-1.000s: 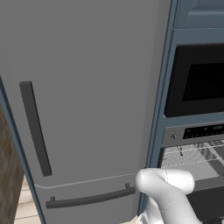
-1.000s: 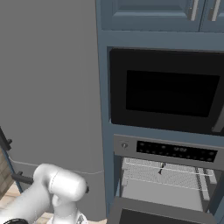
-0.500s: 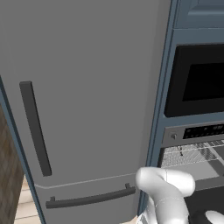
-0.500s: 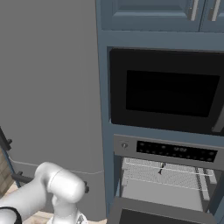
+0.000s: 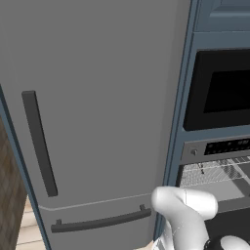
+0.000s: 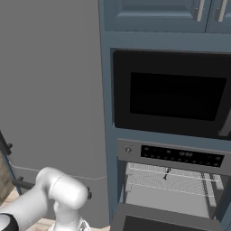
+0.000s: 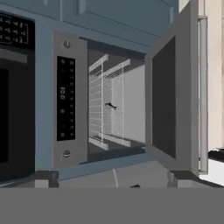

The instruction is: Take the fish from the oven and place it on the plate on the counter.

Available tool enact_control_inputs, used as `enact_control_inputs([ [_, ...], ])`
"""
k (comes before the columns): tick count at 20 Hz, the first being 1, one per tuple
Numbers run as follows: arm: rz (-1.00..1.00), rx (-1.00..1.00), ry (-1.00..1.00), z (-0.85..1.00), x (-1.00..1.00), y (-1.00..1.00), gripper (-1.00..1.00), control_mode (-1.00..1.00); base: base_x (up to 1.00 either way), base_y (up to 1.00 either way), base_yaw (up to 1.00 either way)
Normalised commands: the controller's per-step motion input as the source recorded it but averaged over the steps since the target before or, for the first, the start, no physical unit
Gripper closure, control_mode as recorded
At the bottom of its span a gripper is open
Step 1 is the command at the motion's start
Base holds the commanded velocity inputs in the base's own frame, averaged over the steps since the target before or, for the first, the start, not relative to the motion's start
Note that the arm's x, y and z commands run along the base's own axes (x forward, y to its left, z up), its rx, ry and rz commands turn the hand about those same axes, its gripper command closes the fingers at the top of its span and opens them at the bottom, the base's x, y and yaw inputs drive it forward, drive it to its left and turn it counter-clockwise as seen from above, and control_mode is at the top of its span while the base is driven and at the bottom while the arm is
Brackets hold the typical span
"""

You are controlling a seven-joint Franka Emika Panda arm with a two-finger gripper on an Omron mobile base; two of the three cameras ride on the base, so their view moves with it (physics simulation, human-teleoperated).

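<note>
Taking the oven [image 6: 171, 189] as the landmark, the tall grey refrigerator [image 5: 93, 112] stands just to its left, and the black-windowed appliance [image 6: 173, 94] sits directly above the oven's control strip [image 6: 178, 155]. Inside the oven cavity, with the door [image 7: 170, 100] swung open, the small fish [image 7: 110, 106] lies on the lower wire rack [image 6: 169, 178], near the rack's middle. The gripper [image 7: 113, 178] faces the oven opening from outside, well apart from the fish, its two fingertips [image 7: 43, 178] spread wide and holding nothing.

A tall grey fridge [image 5: 93, 112] with dark handles stands beside blue-grey cabinetry [image 6: 158, 18] holding a black-windowed appliance [image 6: 173, 94].
</note>
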Motion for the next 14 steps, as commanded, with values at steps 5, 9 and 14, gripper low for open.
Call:
enact_control_inputs([
  [5, -0.01, -0.01, -0.01, 1.0, -0.14, 0.17, -1.0, -1.0, 0.0, 0.0, 0.0],
  [9, 0.0, -0.09, 0.02, 0.92, 0.02, 0.51, -1.0, -1.0, 0.0, 0.0, 0.0],
  [14, 0.0, -0.16, 0.14, 0.67, 0.2, 0.55, -1.0, -1.0, 0.0, 0.0, 0.0],
])
